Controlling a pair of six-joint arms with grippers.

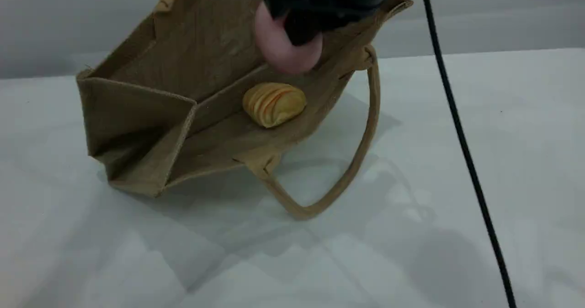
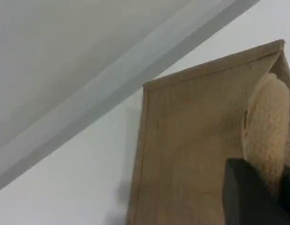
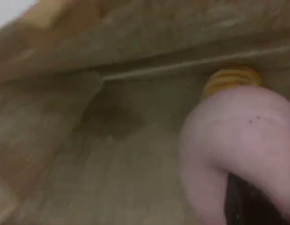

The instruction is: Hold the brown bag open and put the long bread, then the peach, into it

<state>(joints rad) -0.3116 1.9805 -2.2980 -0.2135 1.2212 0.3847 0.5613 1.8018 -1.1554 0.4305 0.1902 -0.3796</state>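
Observation:
The brown bag (image 1: 137, 111) lies tilted on the white table with its mouth gaping toward the camera. Deep inside it rests the long bread (image 1: 273, 103), end-on, golden with orange stripes. Just above the bread, at the bag's mouth, the pink peach (image 1: 285, 47) hangs in my right gripper (image 1: 304, 22), which is shut on it. The right wrist view shows the peach (image 3: 238, 140) close up, the bread (image 3: 231, 79) beyond it and the bag's woven inside (image 3: 112, 164). My left gripper (image 2: 257, 197) is shut on the bag's upper beige handle (image 2: 269, 126), beside the bag's side (image 2: 191, 154).
The bag's lower handle (image 1: 361, 148) loops out onto the white table (image 1: 502, 116). A black cable (image 1: 457, 125) hangs down across the right side of the scene view. A grey wall stands behind the table.

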